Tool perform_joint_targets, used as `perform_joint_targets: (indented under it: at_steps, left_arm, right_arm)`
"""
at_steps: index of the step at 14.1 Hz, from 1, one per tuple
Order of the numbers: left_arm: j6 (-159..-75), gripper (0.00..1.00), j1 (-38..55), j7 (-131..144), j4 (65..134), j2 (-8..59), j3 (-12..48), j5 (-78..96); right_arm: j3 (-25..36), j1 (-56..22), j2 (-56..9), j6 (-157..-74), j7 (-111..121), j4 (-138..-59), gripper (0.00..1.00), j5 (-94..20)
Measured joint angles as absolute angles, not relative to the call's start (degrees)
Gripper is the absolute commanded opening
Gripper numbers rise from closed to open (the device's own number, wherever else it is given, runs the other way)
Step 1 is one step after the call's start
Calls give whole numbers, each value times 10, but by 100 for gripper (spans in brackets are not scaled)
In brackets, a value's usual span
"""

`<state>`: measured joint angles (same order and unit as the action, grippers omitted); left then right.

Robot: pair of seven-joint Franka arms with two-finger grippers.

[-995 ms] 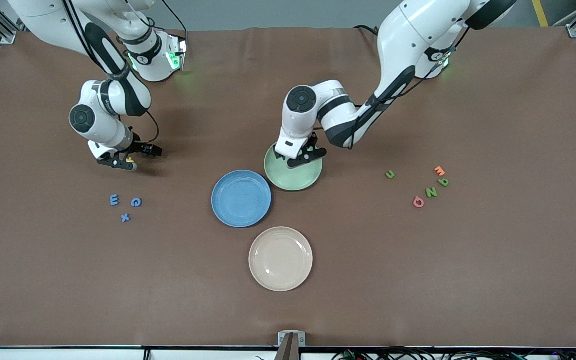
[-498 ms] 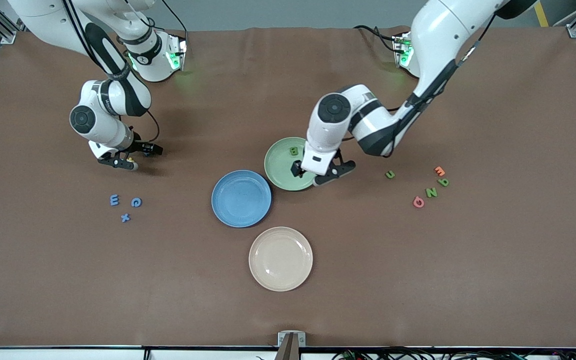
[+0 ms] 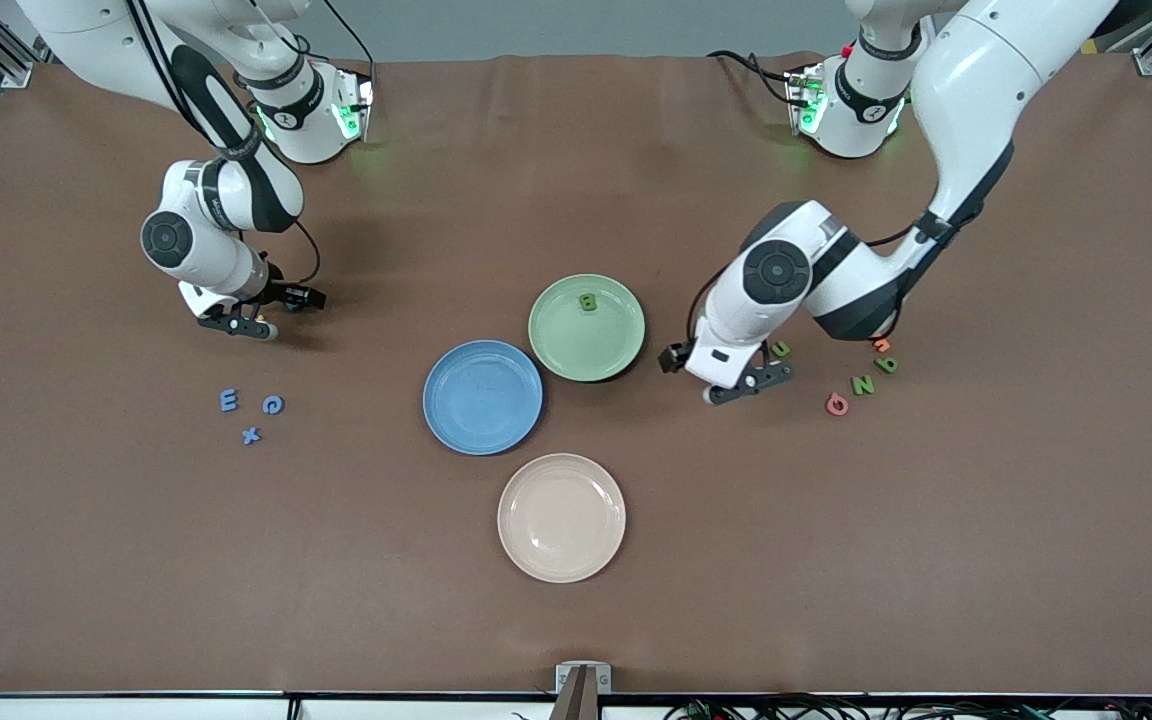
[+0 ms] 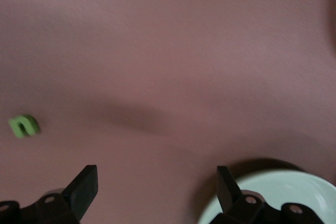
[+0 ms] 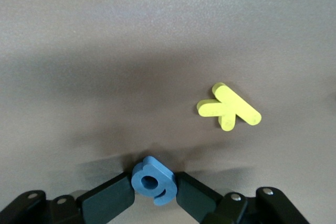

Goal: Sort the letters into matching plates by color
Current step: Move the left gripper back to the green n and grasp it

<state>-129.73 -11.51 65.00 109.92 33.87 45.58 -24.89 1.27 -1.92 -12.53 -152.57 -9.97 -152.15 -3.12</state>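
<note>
Blue foam is pinched between our right gripper's [image 3: 241, 326] jaws: a small rounded blue letter [image 5: 153, 180], clamped on both flanks, low over the bench [image 3: 576, 620] at the right arm's end. A yellow letter [image 5: 229, 106] lies flat just beside it, not ours to sort. Three more blue letters [image 3: 250, 414] sit on the bench nearer the front camera than that gripper. The blue plate [image 3: 483, 397] lies toward the middle of the bench, so we judge the carry runs that way, and the right arm is the one already holding the letter.

Over at the other end, our left gripper [image 3: 726, 378] hangs with jaws spread wide and empty, between the green plate [image 3: 587, 328] and the green "u" [image 3: 781, 349]. That "u" [image 4: 23, 126] lies flat, just off to one side of the jaws rather than between them. One green letter [image 3: 589, 301] already rests in the green plate; two more green letters [image 3: 873, 375] lie among the orange and pink ones.
</note>
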Motion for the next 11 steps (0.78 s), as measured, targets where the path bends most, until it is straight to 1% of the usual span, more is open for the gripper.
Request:
perform_joint_targets:
  at_steps: [2,4,8,9,11]
  left_arm:
    - [-1297,99,-152,633,1123,339,464,-285]
    - [-1304,99,-194,625,1153,339,481,-321]
    - [-1361,99,-246,607,1218,338,489,-373]
    - [-1370,99,-253,606,1230,338,489,-386]
    - [-1385,99,-264,605,1251,338,490,-414]
  right_arm:
    - [13,-19,-125,-1526,-100,-1521,23,-31]
    - [13,-20,-125,-1525,-100,-1521,22,-31]
    - [12,-25,-127,-1527,-100,-1514,22,-31]
    - [12,-28,-127,-1518,-100,-1508,22,-31]
    - [12,-34,-128,-1469,-100,-1480,22,-31]
